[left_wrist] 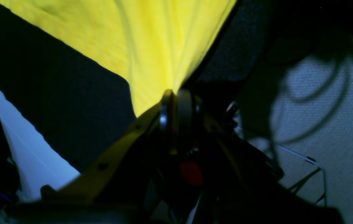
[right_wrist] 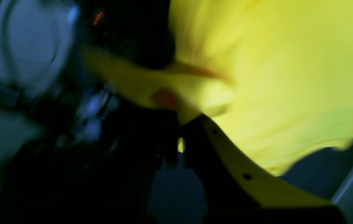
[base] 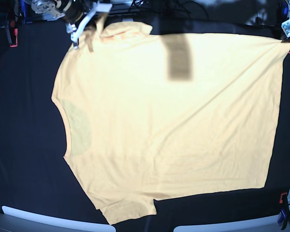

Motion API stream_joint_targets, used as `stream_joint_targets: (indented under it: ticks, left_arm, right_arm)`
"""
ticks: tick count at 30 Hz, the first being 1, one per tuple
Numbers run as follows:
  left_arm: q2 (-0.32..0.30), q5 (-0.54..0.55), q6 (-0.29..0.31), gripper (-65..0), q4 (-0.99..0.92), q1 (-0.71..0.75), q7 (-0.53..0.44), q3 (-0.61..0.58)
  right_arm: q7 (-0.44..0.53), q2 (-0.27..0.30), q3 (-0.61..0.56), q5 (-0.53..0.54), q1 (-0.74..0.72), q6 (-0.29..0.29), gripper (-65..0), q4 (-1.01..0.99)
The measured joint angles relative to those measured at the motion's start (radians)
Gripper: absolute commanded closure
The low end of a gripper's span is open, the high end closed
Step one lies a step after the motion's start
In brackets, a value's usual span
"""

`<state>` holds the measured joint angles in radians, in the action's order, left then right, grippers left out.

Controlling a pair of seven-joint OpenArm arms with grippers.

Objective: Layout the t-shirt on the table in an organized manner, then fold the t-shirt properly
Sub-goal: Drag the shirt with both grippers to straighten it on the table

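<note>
The pale yellow t-shirt (base: pixel 169 121) lies spread almost flat on the black table (base: pixel 24 121), its neckline (base: pixel 79 128) toward the left. At the far right corner my left gripper (base: pixel 284 36) is shut on the shirt's hem corner. In the left wrist view the cloth (left_wrist: pixel 151 40) fans out from the closed fingertips of the left gripper (left_wrist: pixel 176 93). My right gripper (base: pixel 82 36) sits at the far left, on the folded-over sleeve. The right wrist view is blurred; yellow cloth (right_wrist: pixel 282 77) bunches into the right gripper (right_wrist: pixel 184 119), which is shut on it.
A dark rectangular patch (base: pixel 179 58) lies over the shirt near its far edge. Red clamps (base: pixel 10 37) (base: pixel 282 197) and a blue clamp (base: pixel 280 220) grip the table's edges. White strips (base: pixel 53 220) run along the near edge. Cables and robot hardware crowd the far side.
</note>
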<state>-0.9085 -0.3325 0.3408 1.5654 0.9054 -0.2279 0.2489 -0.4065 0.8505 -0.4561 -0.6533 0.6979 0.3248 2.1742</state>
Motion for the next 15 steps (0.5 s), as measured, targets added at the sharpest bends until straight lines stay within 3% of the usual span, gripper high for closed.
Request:
stream_joint_targets:
  ticks: [6,9,15]
  left_arm:
    - [0.0,0.0,0.0,0.0,0.0,0.0,0.0,0.0]
    - [0.0,-0.001,0.002,0.0,0.0,-0.02,0.004,0.0]
    - [0.042,0.023,0.002,0.0,-0.001,-0.133,0.017,0.001]
  right_arm:
    - [-0.005,0.0,0.007,-0.068,0.0,-0.063,0.0,0.04]
    - [-0.006,0.0,0.071,-0.069,0.0,-0.09,0.0,0.04]
    - [0.026,0.0,0.293,0.07,-0.003,-0.11,0.0,0.041]
